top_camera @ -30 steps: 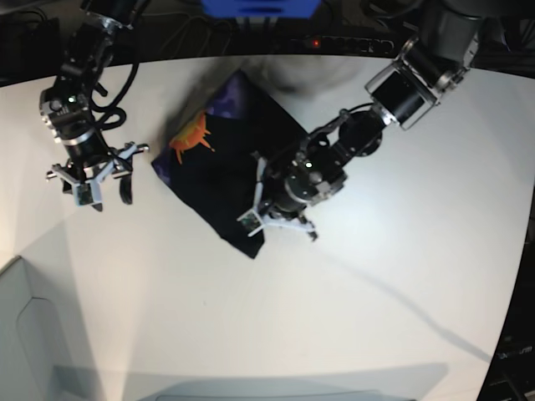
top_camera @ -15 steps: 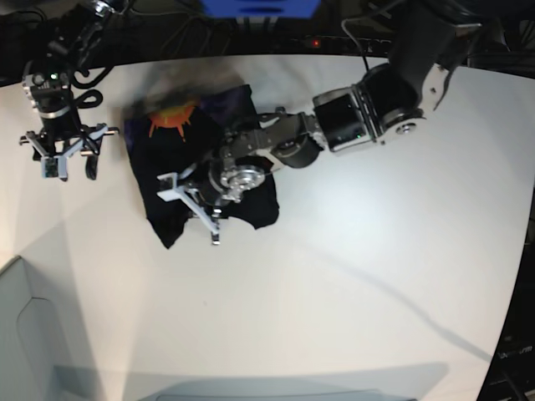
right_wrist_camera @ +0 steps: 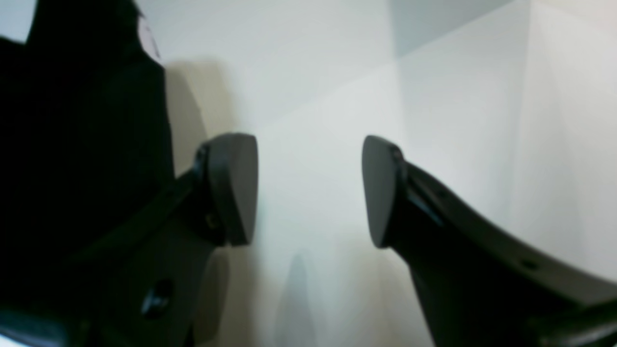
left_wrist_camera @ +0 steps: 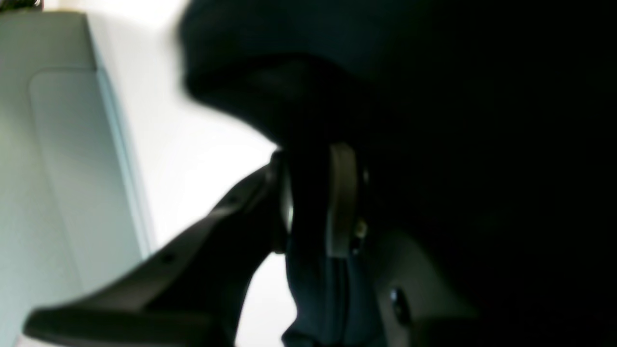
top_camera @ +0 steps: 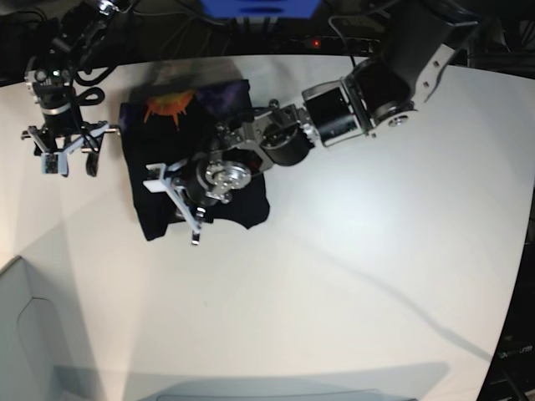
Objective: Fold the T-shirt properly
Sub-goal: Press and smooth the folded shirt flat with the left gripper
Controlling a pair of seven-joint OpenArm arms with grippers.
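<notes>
Since a second ago the T-shirt [top_camera: 159,180] has been dragged across the white table [top_camera: 351,276] toward the side where the right gripper [top_camera: 64,155] waits, and the left gripper [top_camera: 177,205] has swung over with it. Now the folded black cloth lies just beside the right gripper, its orange sun print [top_camera: 167,106] at the far edge by the purple patch [top_camera: 221,96]. On top of the T-shirt sits the left gripper, near the cloth's front edge; the left wrist view shows a fold of dark fabric [left_wrist_camera: 308,202] between its narrowly parted fingers [left_wrist_camera: 340,197], though whether it is truly pinched I cannot tell. Beside the T-shirt, the right gripper [right_wrist_camera: 308,190] hangs over bare table with its fingers [right_wrist_camera: 231,188] spread wide and nothing between them
</notes>
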